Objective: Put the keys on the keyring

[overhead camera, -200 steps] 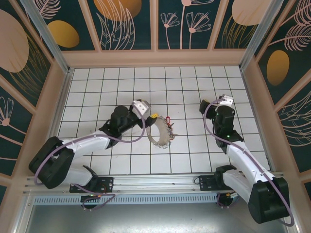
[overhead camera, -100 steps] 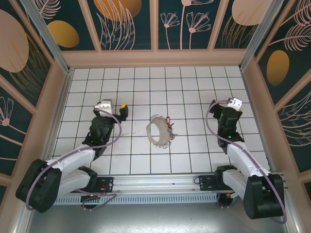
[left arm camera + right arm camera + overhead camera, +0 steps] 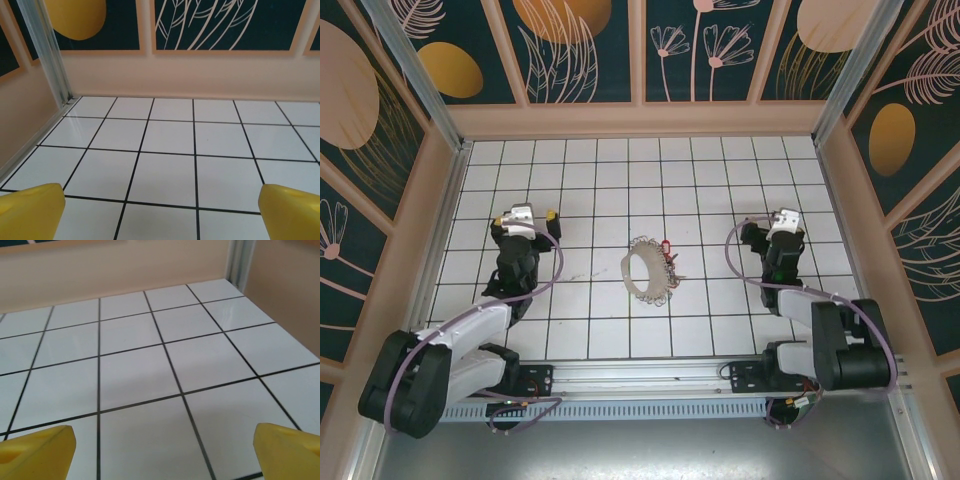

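White-tiled floor (image 3: 720, 180), fringed keyring (image 3: 630, 276)

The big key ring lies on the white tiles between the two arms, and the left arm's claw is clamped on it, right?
Not quite. The left gripper is open and empty, off to the left of the keyring and not touching it, as the top view shows. The rest is right.

A lab robot test cell: ahead of the left pincer (image 3: 160, 212), a white square-tiled tabletop with black grid lines (image 3: 165, 137) ends at pale wood-framed teal wall panels printed with pale leaves and gold discs (image 3: 220, 25). A bare aluminium corner post (image 3: 47, 50) stands to the pincer's left, and a grey slotted metal mounting rail (image 3: 640, 375) runs behind it.
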Controlling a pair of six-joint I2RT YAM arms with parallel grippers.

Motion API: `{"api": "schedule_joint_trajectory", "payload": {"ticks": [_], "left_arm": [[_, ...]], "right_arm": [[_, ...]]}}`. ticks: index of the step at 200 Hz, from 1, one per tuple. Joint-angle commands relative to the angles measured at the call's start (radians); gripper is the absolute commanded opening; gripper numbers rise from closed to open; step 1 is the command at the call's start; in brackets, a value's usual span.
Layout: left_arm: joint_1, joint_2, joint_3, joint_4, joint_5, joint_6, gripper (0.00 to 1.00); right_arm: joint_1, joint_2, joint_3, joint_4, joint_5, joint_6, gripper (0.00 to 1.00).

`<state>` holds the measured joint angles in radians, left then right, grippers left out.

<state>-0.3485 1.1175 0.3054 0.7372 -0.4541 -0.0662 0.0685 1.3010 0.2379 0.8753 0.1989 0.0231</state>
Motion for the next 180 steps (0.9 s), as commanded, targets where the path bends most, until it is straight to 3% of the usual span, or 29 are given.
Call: {"api": "schedule_joint_trajectory", "payload": {"ticks": [1, 15, 33, 50, 62, 75, 94, 115, 132, 160, 180], "left_arm": [[0.009, 0.029, 0.004, 0.075, 0.000, 0.051, 0.99], [0.017, 0.051, 0.010, 0.080, 0.000, 0.061, 0.99], [0.024, 0.069, 0.017, 0.072, -0.003, 0.069, 0.99], [0.026, 0.090, 0.014, 0.092, -0.005, 0.084, 0.99], [0.029, 0.114, 0.007, 0.122, -0.004, 0.093, 0.99], [0.036, 0.141, -0.010, 0.177, 0.021, 0.102, 0.99], [0.059, 0.191, -0.052, 0.303, 0.070, 0.108, 0.99], [0.115, 0.227, -0.063, 0.325, 0.134, 0.072, 0.99], [0.138, 0.220, -0.117, 0.433, 0.216, 0.155, 0.99], [0.229, 0.275, -0.149, 0.564, 0.358, 0.141, 0.99], [0.266, 0.282, -0.120, 0.515, 0.403, 0.110, 0.99]], "right_arm": [[-0.011, 0.061, -0.017, 0.228, -0.085, -0.048, 0.91], [-0.020, 0.093, -0.026, 0.281, -0.161, -0.081, 0.91], [-0.032, 0.169, -0.059, 0.418, -0.138, -0.066, 0.91], [-0.076, 0.251, -0.068, 0.523, -0.197, -0.036, 0.90], [-0.075, 0.232, -0.015, 0.378, -0.127, -0.004, 0.91], [-0.090, 0.235, -0.015, 0.383, -0.124, 0.015, 0.99], [-0.085, 0.238, -0.019, 0.400, -0.113, 0.012, 0.99], [-0.083, 0.238, -0.019, 0.396, -0.109, 0.010, 0.99], [-0.078, 0.238, -0.019, 0.399, -0.101, 0.005, 0.99], [-0.079, 0.238, -0.018, 0.396, -0.105, 0.006, 0.99], [-0.079, 0.239, -0.018, 0.395, -0.105, 0.006, 0.99]]}}
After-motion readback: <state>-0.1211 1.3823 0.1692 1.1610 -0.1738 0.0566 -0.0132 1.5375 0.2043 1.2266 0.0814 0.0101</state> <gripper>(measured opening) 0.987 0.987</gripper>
